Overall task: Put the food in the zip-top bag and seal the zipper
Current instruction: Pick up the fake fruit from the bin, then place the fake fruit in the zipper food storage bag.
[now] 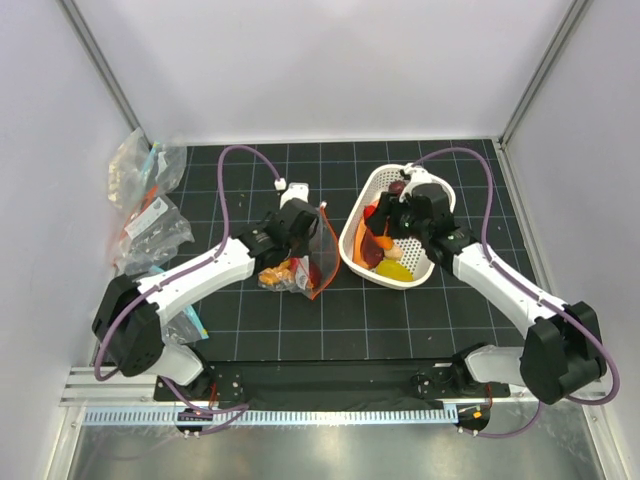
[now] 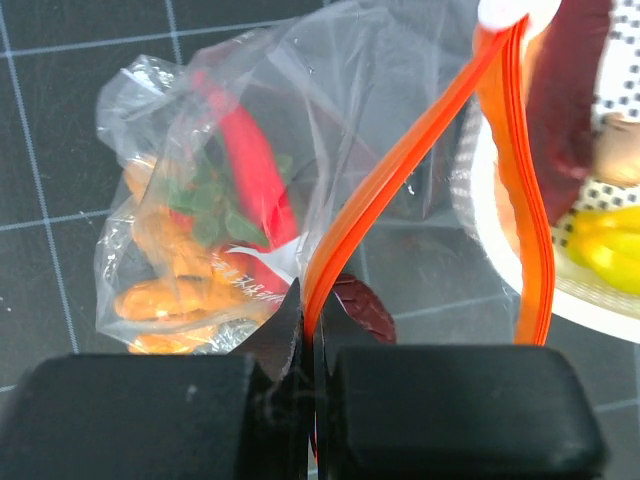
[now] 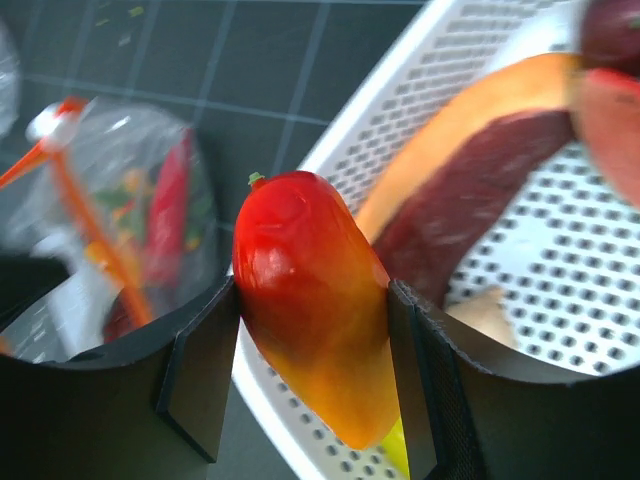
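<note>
The clear zip-top bag [image 1: 298, 265] lies at mid-table, its mouth facing the white basket [image 1: 352, 245]. My left gripper [image 2: 312, 310] is shut on the bag's red-orange zipper [image 2: 400, 170], and the white slider [image 2: 510, 10] sits at the far end. Inside the bag are a red chili [image 2: 255, 165], orange pieces [image 2: 165, 295] and green bits [image 2: 205, 200]. My right gripper [image 3: 313, 310] is shut on a red-to-orange toy food [image 3: 300, 270] over the basket's rim [image 3: 400, 110]. In the top view this gripper [image 1: 390, 230] hangs above the basket's left half.
The basket also holds a dark red piece [image 3: 470, 190], a long orange piece [image 3: 470, 110] and a yellow one [image 1: 395, 270]. Clear bags with teal marks [image 1: 145, 210] are heaped against the left wall. White walls close in the mat on three sides.
</note>
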`<action>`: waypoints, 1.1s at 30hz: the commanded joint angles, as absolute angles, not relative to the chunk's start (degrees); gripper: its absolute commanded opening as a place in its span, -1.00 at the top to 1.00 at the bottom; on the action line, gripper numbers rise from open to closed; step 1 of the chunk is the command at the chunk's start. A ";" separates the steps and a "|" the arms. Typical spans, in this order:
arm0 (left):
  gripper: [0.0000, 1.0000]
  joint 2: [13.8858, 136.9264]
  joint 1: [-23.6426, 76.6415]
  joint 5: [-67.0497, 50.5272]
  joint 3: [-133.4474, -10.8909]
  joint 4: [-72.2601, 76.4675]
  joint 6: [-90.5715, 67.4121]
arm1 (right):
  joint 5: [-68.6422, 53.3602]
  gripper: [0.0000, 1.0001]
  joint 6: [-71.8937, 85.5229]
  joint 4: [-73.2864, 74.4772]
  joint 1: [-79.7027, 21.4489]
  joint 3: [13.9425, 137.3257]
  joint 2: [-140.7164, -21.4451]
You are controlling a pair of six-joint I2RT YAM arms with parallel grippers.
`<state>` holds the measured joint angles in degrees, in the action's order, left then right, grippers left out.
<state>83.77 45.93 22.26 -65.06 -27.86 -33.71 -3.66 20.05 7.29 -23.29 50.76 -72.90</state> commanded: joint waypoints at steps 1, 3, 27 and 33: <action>0.99 84.64 44.56 21.36 -67.41 -26.63 -32.96 | -14.05 0.14 19.96 0.36 -26.18 49.31 -70.14; 1.00 84.20 44.39 20.66 -67.41 -26.63 -33.05 | -15.90 0.14 18.99 -3.15 -29.25 48.87 -69.35; 1.00 75.68 44.30 13.01 -62.05 -21.97 -35.77 | -19.96 0.20 25.75 -27.07 -38.06 41.40 -74.53; 1.00 72.95 44.30 10.73 -60.03 -19.25 -35.33 | -13.99 0.18 27.16 -25.40 -37.97 41.31 -74.35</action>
